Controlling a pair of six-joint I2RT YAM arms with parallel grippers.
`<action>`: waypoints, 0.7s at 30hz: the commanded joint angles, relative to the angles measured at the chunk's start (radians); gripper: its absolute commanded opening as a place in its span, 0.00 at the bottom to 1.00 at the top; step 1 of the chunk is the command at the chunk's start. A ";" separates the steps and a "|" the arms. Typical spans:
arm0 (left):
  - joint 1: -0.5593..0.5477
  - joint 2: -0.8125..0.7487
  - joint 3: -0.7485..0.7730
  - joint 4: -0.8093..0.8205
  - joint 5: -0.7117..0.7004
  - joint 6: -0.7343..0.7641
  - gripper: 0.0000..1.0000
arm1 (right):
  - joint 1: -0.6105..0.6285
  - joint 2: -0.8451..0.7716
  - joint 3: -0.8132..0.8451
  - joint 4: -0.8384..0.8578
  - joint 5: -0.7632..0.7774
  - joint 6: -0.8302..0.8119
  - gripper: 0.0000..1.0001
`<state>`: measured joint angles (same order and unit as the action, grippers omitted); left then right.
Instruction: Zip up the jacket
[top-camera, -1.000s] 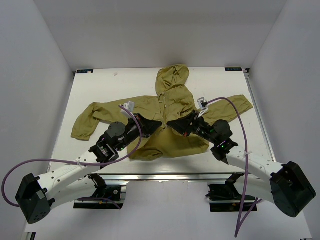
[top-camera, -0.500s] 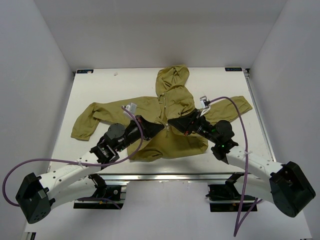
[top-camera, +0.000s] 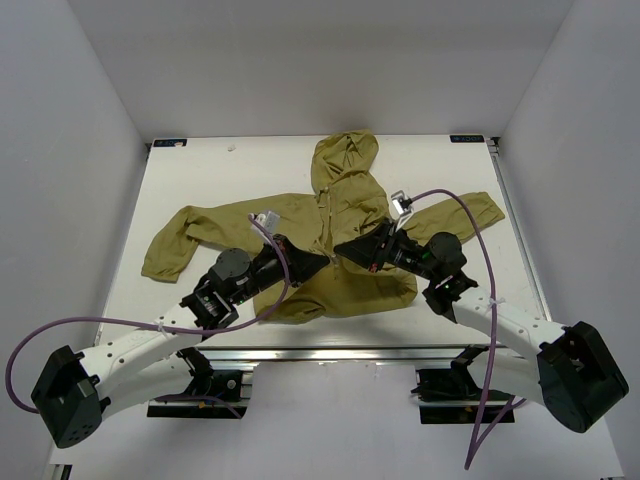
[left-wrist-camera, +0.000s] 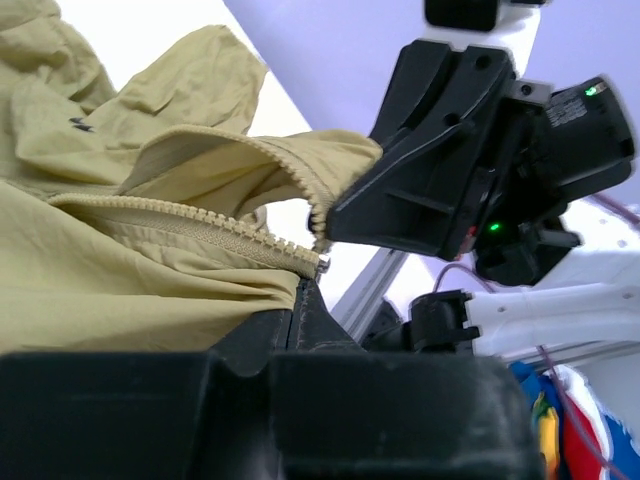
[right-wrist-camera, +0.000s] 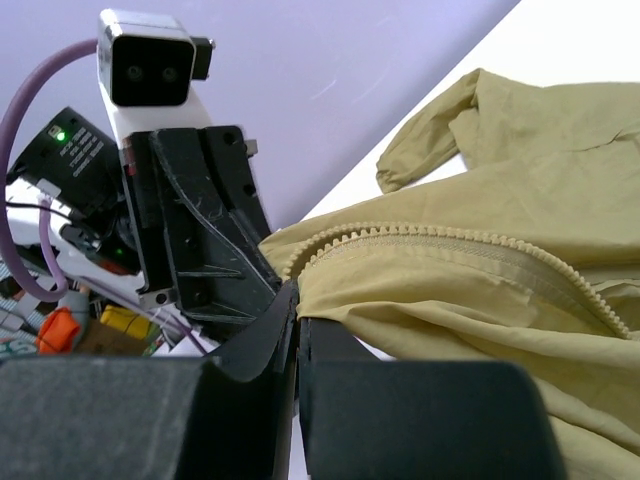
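The olive jacket (top-camera: 350, 215) lies face up on the white table, hood (top-camera: 345, 160) at the far side, sleeves spread to both sides. My left gripper (top-camera: 322, 262) and right gripper (top-camera: 342, 250) meet tip to tip at the lower front opening. In the left wrist view my left gripper (left-wrist-camera: 298, 295) is shut on one front edge just below the zipper's metal end (left-wrist-camera: 322, 265). In the right wrist view my right gripper (right-wrist-camera: 297, 300) is shut on the other front edge beside its zipper teeth (right-wrist-camera: 420, 238). The two zipper rows are apart here.
The left sleeve (top-camera: 165, 250) reaches toward the left table edge and the right sleeve (top-camera: 470, 210) toward the right. A metal rail (top-camera: 320, 352) runs along the near edge. Purple cables (top-camera: 270, 250) loop over both arms. Grey walls enclose the table (top-camera: 200, 170).
Both grippers have stayed shut on the jacket's front edges. The left one has shifted slightly toward the near edge, and the right wrist has swung a little to the left.
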<state>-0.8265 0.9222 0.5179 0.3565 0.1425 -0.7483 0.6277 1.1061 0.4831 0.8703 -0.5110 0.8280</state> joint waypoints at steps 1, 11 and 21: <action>0.004 -0.002 0.039 -0.048 0.016 0.009 0.18 | -0.003 -0.022 0.041 0.019 -0.046 0.006 0.00; 0.012 -0.029 0.008 0.010 0.008 -0.016 0.35 | -0.003 0.001 0.009 0.045 -0.067 0.057 0.00; 0.015 0.018 0.005 0.053 0.060 -0.042 0.33 | -0.003 0.020 -0.006 0.128 -0.069 0.108 0.00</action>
<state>-0.8169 0.9356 0.5190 0.3660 0.1669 -0.7784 0.6228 1.1271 0.4793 0.9100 -0.5571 0.9123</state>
